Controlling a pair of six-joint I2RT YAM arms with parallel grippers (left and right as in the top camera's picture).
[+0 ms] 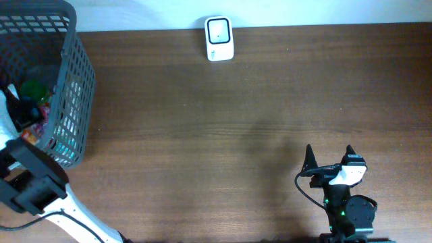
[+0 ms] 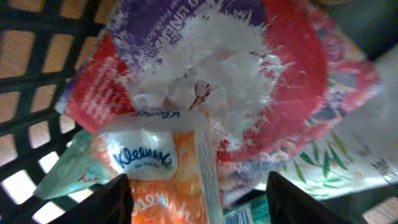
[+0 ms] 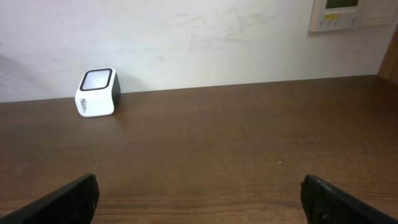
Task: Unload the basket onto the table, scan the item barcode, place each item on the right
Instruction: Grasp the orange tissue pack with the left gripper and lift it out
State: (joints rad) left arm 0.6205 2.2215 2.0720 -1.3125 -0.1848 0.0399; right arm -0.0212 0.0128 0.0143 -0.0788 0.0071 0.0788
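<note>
On the brown table, a grey basket is set left. Inside, a Kleenex pack is straddled, ungripped, by the left gripper, jaws parted. A white scanner is placed at the far edge. The right gripper is held open.

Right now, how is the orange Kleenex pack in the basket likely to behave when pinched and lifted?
The Kleenex pack looks soft and film-wrapped, so it will probably squash under the left gripper and feel light. Its glossy film may be slippery. Other packets crowd it in the basket, so they might shift.
</note>
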